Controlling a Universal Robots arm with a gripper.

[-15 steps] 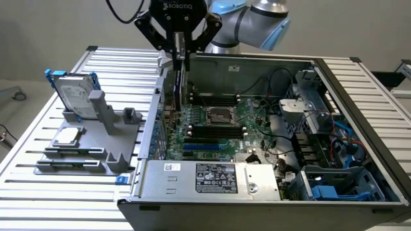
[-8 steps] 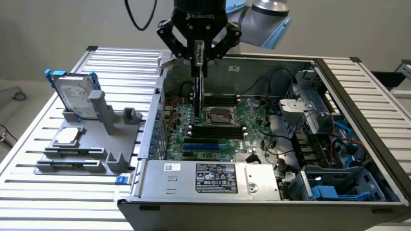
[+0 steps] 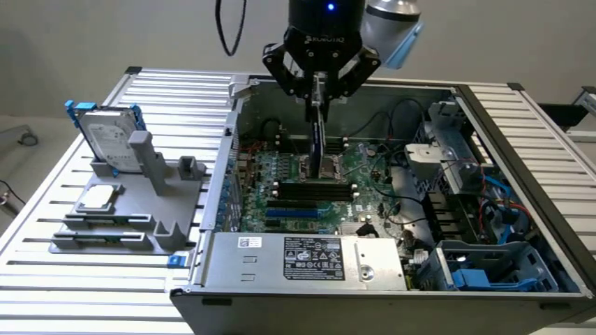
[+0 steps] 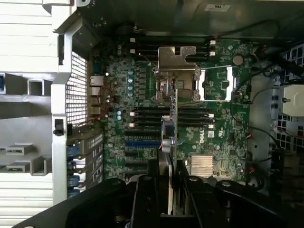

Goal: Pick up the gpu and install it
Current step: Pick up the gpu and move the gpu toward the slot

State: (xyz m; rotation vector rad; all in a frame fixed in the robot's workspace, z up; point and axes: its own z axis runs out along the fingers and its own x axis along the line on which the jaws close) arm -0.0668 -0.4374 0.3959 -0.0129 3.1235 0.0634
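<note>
My gripper (image 3: 319, 92) hangs over the open computer case (image 3: 216, 174), shut on the top edge of the gpu (image 3: 322, 139). The card hangs upright and edge-on, with its lower end toward the green motherboard (image 3: 363, 199), near the processor socket. In the wrist view the gpu (image 4: 172, 118) shows as a thin vertical strip between my two black fingers (image 4: 154, 190), above the memory slots and beside the blue slot (image 4: 142, 142). I cannot tell whether the card's lower edge touches the board.
A grey stand (image 3: 139, 209) at the exterior view's left holds a silver hard drive with blue rails (image 3: 107, 136) and a small square chip (image 3: 100, 197). Inside the case are a power supply (image 3: 308, 258), cables and blue drive bays (image 3: 493, 269).
</note>
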